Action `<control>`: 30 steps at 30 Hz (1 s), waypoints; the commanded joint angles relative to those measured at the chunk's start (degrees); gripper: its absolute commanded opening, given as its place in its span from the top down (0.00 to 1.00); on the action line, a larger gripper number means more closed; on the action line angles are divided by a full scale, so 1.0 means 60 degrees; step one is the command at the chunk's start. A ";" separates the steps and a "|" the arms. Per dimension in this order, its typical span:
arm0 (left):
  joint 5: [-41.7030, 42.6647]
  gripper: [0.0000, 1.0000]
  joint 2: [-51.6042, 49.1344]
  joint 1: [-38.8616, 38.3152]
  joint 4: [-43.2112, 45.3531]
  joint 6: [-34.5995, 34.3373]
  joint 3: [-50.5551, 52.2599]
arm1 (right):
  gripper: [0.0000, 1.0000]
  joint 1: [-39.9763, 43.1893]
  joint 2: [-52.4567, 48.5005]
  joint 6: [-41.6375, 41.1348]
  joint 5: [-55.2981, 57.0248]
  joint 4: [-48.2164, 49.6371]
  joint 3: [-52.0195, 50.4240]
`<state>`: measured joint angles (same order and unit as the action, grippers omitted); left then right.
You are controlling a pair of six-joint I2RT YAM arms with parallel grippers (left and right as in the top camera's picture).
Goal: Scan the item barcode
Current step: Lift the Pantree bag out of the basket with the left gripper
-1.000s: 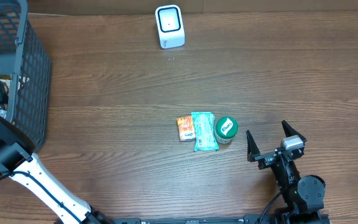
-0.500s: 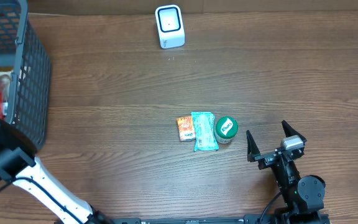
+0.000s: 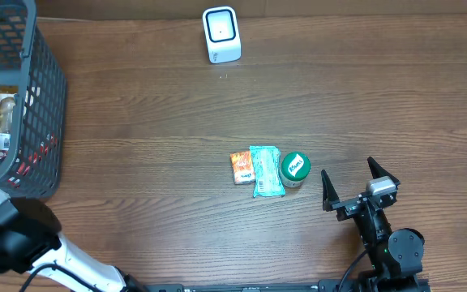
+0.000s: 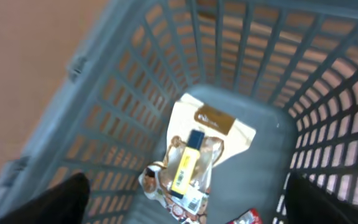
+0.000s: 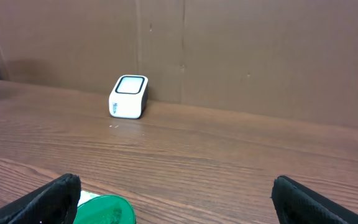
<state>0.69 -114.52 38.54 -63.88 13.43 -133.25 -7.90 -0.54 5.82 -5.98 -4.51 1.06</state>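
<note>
Nearest the robot, the right gripper (image 3: 351,188) is pointing across the table (image 3: 152,162), fingers spread wide, gripping nothing. Just beyond, an orange packet (image 3: 241,167), teal packet (image 3: 266,171) and green-lidded tub (image 3: 295,168) are lying side by side. Leftward, the left gripper (image 4: 191,202) is hanging, gaping and empty, above a grey basket (image 3: 43,89) holding a beige pouch (image 4: 213,124). Farthest, a white scanner (image 3: 221,34) is standing.

White scanner (image 5: 129,96) is set on the table (image 5: 241,155), backed by a cardboard wall (image 5: 260,56). Green lid (image 5: 106,210) is seen nearer than the scanner. Jaws of the right gripper (image 5: 174,186) are held wide apart.
</note>
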 commanded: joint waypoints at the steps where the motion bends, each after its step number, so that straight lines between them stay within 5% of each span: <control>1: 0.0022 0.00 -0.0933 -0.0055 -0.0040 0.0324 0.0423 | 0.00 0.0007 0.0062 0.0007 0.0015 0.0047 -0.0102; 18: -0.0718 0.01 -0.5683 0.0011 0.0157 0.1450 0.0481 | 0.00 0.0007 0.0062 0.0007 0.0015 0.0047 -0.0102; 19: -0.0707 0.15 -0.5723 0.0018 0.0084 0.1450 0.0481 | 0.00 0.0007 0.0062 0.0007 0.0015 0.0047 -0.0102; 20: -0.0678 0.41 -0.5763 0.0018 0.0011 0.1446 0.0481 | 0.00 0.0007 0.0062 0.0007 0.0015 0.0047 -0.0102; 21: -0.0674 0.82 -0.5763 0.0018 -0.0066 0.1446 0.0477 | 0.00 0.0007 0.0062 0.0007 0.0015 0.0047 -0.0102; 22: -0.0670 0.96 -0.5745 0.0015 -0.0106 0.1439 0.0477 | 0.00 0.0007 0.0062 0.0007 0.0015 0.0047 -0.0102; 30: 0.0095 0.96 -0.4462 0.0015 -0.0350 0.0729 0.0477 | 0.00 0.0007 0.0062 0.0007 0.0015 0.0047 -0.0102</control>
<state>-1.67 -143.68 38.35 -64.90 20.86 -132.07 -7.90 -0.54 5.82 -5.98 -4.51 1.06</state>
